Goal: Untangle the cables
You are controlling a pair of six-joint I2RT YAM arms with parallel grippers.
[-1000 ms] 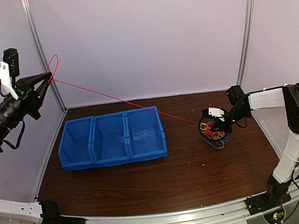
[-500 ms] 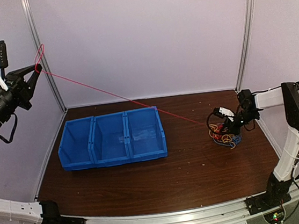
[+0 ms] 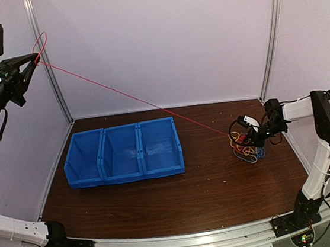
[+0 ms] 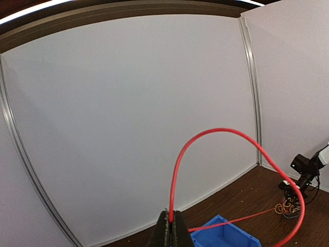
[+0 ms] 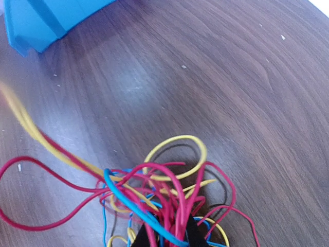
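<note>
A knot of red, light blue and yellow cables [image 3: 246, 149] lies on the brown table at the right; it fills the lower part of the right wrist view [image 5: 164, 195]. My right gripper [image 3: 254, 143] is part open around strands of the knot [image 5: 172, 239] on the table. One red cable [image 3: 132, 97] runs taut from the knot up to the far upper left. My left gripper [image 3: 31, 60] is shut on that red cable [image 4: 175, 180] high in the air, with a loop of it arching beyond the fingertips [image 4: 173, 222].
A blue three-compartment bin [image 3: 123, 152] stands on the table at the left centre, under the taut red cable; its corner shows in the right wrist view [image 5: 36, 23] and the left wrist view [image 4: 226, 236]. White walls enclose the back and sides.
My left gripper has risen and moved left with the red cable, drawing it longer and steeper. My right gripper with the knot has shifted a little to the right.
</note>
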